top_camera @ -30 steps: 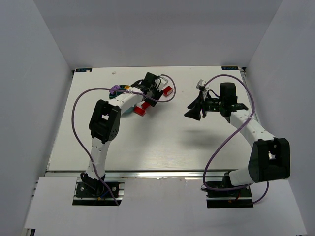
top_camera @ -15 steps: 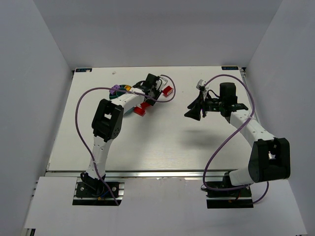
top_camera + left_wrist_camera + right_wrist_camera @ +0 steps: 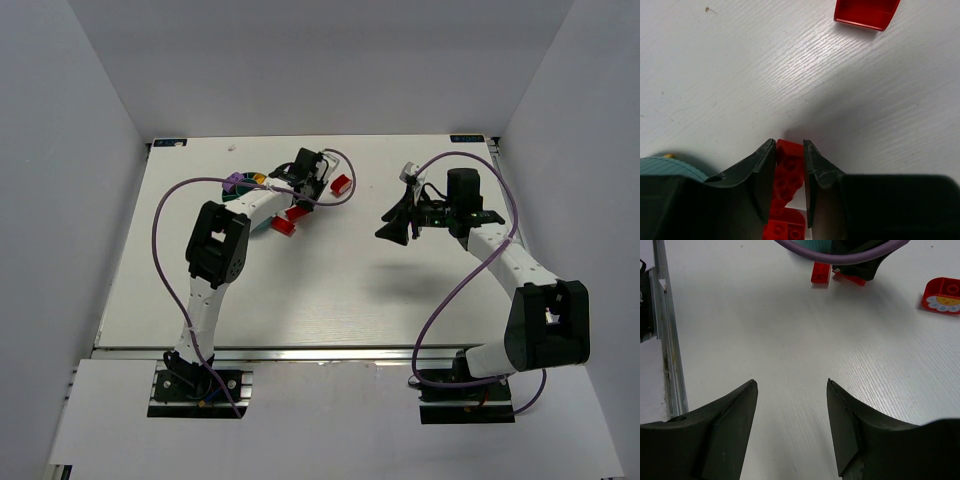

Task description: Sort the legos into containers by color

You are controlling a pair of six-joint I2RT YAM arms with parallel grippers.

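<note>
My left gripper (image 3: 789, 142) is shut on a red lego (image 3: 788, 170) low over the white table, one finger on each side of it. Another red piece (image 3: 787, 227) shows just behind it between the fingers. In the top view this gripper (image 3: 298, 207) sits beside the teal cup (image 3: 245, 192), whose compartments hold purple (image 3: 236, 181) and yellow (image 3: 258, 178) legos. Two more red legos lie nearby (image 3: 284, 227) (image 3: 341, 184). My right gripper (image 3: 792, 385) hangs open and empty over bare table, right of centre (image 3: 395, 228).
The left arm and its purple cable (image 3: 160, 215) cover part of the cup. In the right wrist view a rounded red lego with a flower print (image 3: 941, 296) lies at far right, and a metal rail (image 3: 667, 340) marks the table's edge.
The left gripper's jaws have closed onto the red lego by the cup. The right arm has stayed still.
</note>
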